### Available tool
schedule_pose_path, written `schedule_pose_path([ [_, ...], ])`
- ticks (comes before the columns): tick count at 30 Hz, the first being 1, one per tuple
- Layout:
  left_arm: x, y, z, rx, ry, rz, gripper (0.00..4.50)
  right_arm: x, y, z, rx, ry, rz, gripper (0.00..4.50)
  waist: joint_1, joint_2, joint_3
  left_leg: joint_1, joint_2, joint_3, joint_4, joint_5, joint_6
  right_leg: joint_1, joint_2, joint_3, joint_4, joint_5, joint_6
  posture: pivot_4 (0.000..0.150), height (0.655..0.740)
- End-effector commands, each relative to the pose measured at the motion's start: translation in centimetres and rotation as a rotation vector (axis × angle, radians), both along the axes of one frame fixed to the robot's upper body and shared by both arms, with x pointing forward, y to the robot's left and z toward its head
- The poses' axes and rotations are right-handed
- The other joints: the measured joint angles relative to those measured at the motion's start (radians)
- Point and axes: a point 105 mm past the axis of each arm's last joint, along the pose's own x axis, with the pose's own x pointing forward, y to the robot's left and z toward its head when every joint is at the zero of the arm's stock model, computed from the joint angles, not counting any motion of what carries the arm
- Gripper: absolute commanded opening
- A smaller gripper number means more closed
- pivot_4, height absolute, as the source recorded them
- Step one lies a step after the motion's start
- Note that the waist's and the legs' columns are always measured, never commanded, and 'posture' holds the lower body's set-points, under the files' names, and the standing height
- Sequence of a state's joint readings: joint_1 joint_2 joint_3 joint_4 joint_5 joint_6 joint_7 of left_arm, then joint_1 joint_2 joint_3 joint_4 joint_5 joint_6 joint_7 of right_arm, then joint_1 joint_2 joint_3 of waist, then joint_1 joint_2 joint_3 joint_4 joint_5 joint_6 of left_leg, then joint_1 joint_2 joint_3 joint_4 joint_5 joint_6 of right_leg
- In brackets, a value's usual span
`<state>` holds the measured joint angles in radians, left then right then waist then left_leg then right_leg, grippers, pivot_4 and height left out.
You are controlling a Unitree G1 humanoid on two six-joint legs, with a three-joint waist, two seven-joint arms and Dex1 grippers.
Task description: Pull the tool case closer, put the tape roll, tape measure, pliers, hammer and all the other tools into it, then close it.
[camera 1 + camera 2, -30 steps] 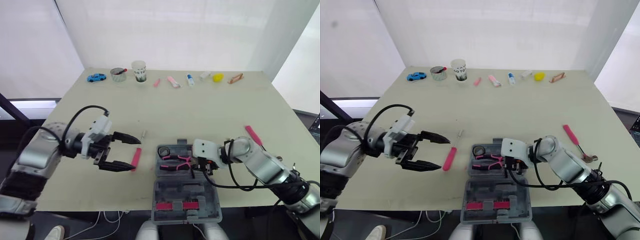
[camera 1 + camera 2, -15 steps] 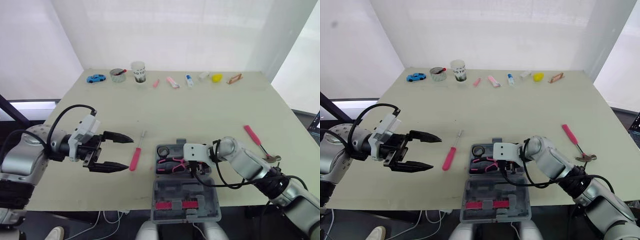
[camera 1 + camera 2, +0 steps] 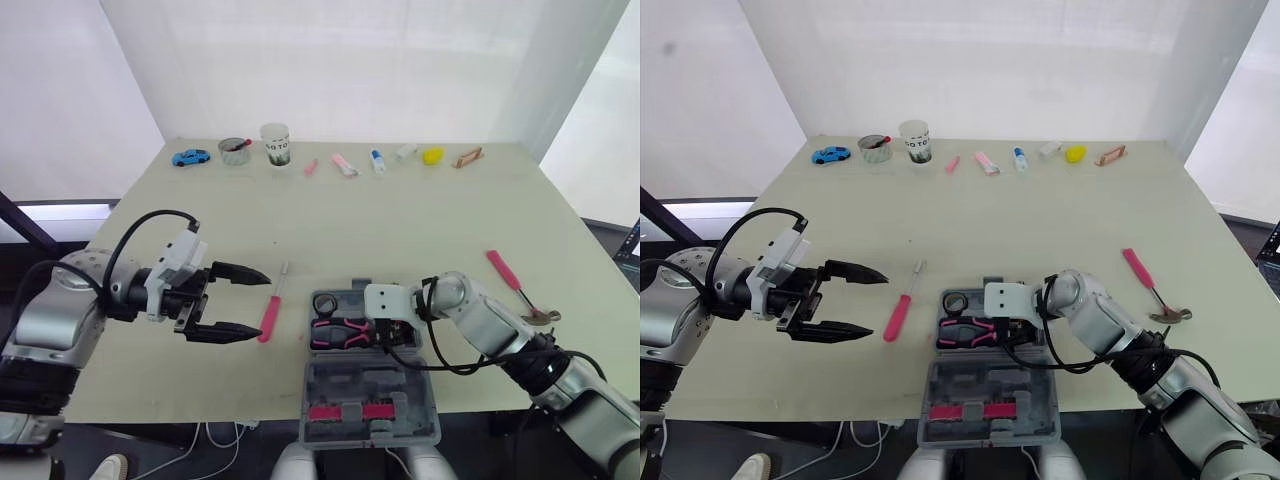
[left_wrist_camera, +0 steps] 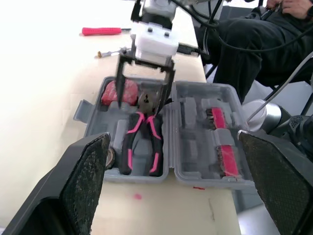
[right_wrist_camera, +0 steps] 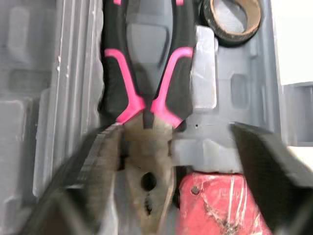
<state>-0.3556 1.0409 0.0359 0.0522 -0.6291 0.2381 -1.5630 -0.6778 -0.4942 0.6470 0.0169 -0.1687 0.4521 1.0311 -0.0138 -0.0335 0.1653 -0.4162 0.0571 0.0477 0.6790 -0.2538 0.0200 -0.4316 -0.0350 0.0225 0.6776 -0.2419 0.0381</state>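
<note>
The grey tool case (image 3: pixel 400 420) lies open at the table's near edge, lid toward me. Inside its tray are the black-and-pink pliers (image 5: pixel 146 161), a tape roll (image 3: pixel 954 302) and a red tape measure (image 5: pixel 220 205). My right gripper (image 4: pixel 142 105) hovers open over the tray, its fingers (image 5: pixel 93 176) on either side of the pliers' head without gripping it. Out on the table to the left, my left gripper (image 3: pixel 258 305) stands open just beside a pink-handled screwdriver (image 3: pixel 270 318). The pink-handled hammer (image 3: pixel 503 268) lies at the right.
Along the far edge stand a blue toy car (image 3: pixel 193 157), a small bowl (image 3: pixel 236 150), a paper cup (image 3: pixel 277 143) and several small items, among them a yellow one (image 3: pixel 435 155). A seated person (image 4: pixel 264 29) is beyond the near edge.
My right gripper has opened and let go of the pliers, which now lie flat in the case tray. The left gripper stays open beside the screwdriver.
</note>
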Motion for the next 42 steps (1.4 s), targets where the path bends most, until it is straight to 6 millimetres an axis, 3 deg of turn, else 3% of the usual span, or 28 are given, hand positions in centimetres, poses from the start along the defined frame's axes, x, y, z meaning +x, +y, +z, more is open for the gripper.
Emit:
schedule_pose_path([
  [1, -0.3, 0.1, 0.8, -0.001, -0.029, -0.038, 4.5, 0.1, -0.3, 1.7, 0.038, -0.034, 0.008, 4.49, 0.001, 0.0, 0.0, 0.0, 0.0, 0.0, 0.0, 0.0, 0.0, 0.0, 0.0, 0.0, 0.0, 0.0, 0.0, 0.15, 0.74],
  [6, -0.1, 0.2, 0.7, -0.004, -0.032, -0.03, 4.5, -0.7, -0.3, 4.0, 0.135, 0.006, 0.004, 4.49, 0.001, 0.0, 0.0, 0.0, 0.0, 0.0, 0.0, 0.0, 0.0, 0.0, 0.0, 0.0, 0.0, 0.0, 0.0, 0.15, 0.74],
  [8, 0.0, 0.1, 0.7, -0.008, -0.033, -0.028, 4.5, -0.7, 0.3, 4.8, 0.24, 0.022, -0.009, 3.97, -0.001, 0.0, 0.0, 0.0, 0.0, 0.0, 0.0, 0.0, 0.0, 0.0, 0.0, 0.0, 0.0, 0.0, 0.0, 0.15, 0.74],
  [9, 0.0, 0.1, 0.7, -0.01, -0.034, -0.028, 4.5, -0.7, 0.5, 5.1, 0.278, 0.025, -0.014, 3.66, -0.001, 0.0, 0.0, 0.0, 0.0, 0.0, 0.0, 0.0, 0.0, 0.0, 0.0, 0.0, 0.001, 0.0, 0.0, 0.15, 0.74],
  [10, 0.0, 0.1, 0.7, -0.011, -0.034, -0.028, 4.5, -0.7, 0.6, 5.2, 0.3, 0.027, -0.017, 2.97, -0.001, 0.0, 0.0, 0.0, 0.0, -0.001, 0.0, 0.0, 0.0, 0.0, 0.0, 0.0, 0.001, 0.0, 0.0, 0.15, 0.74],
  [12, 0.0, 0.1, 0.7, -0.011, -0.035, -0.028, 4.5, -0.8, 0.7, 5.3, 0.311, 0.026, -0.001, 2.54, 0.0, 0.0, 0.0, 0.0, 0.0, -0.001, 0.0, 0.0, 0.0, 0.0, 0.0, 0.0, 0.0, 0.0, 0.0, 0.15, 0.74],
  [14, 0.0, 0.1, 0.7, -0.015, -0.035, -0.028, 4.5, -1.0, 1.2, 5.4, 0.379, 0.038, 0.006, 1.68, 0.001, 0.0, 0.0, 0.0, 0.0, 0.0, 0.0, 0.0, 0.0, 0.0, 0.0, 0.0, 0.0, 0.0, 0.0, 0.15, 0.74],
  [18, 0.1, 0.0, 0.6, -0.023, -0.04, -0.025, 4.5, -0.6, 1.9, 4.1, 0.473, 0.06, -0.03, 0.07, 0.0, 0.0, 0.0, 0.0, 0.0, -0.001, 0.0, 0.0, 0.0, 0.0, 0.0, 0.0, 0.0, 0.0, 0.0, 0.15, 0.74],
  [27, 0.1, 0.0, 0.5, -0.025, -0.044, -0.023, 4.5, 0.0, 2.0, 1.9, 0.458, 0.092, -0.064, 0.03, -0.002, 0.0, 0.0, 0.0, 0.0, 0.0, 0.0, 0.0, 0.0, 0.0, 0.0, 0.0, 0.001, 0.0, 0.0, 0.15, 0.74],
  [35, 0.3, -0.1, 0.4, -0.027, -0.046, -0.017, 4.5, -0.1, 1.3, -4.4, 0.356, 0.243, -0.19, 0.03, -0.003, 0.0, 0.0, 0.001, 0.0, 0.0, 0.0, 0.0, 0.0, 0.0, 0.0, 0.0, 0.001, 0.0, 0.0, 0.15, 0.74],
  [42, 0.3, -0.2, 0.4, -0.031, -0.046, -0.014, 4.5, -1.5, -1.5, -9.6, 0.161, 0.344, -0.284, 0.03, -0.003, 0.0, -0.002, 0.009, 0.0, 0.0, 0.0, 0.0, 0.0, 0.008, 0.001, 0.001, 0.001, -0.001, -0.002, 0.15, 0.74],
])
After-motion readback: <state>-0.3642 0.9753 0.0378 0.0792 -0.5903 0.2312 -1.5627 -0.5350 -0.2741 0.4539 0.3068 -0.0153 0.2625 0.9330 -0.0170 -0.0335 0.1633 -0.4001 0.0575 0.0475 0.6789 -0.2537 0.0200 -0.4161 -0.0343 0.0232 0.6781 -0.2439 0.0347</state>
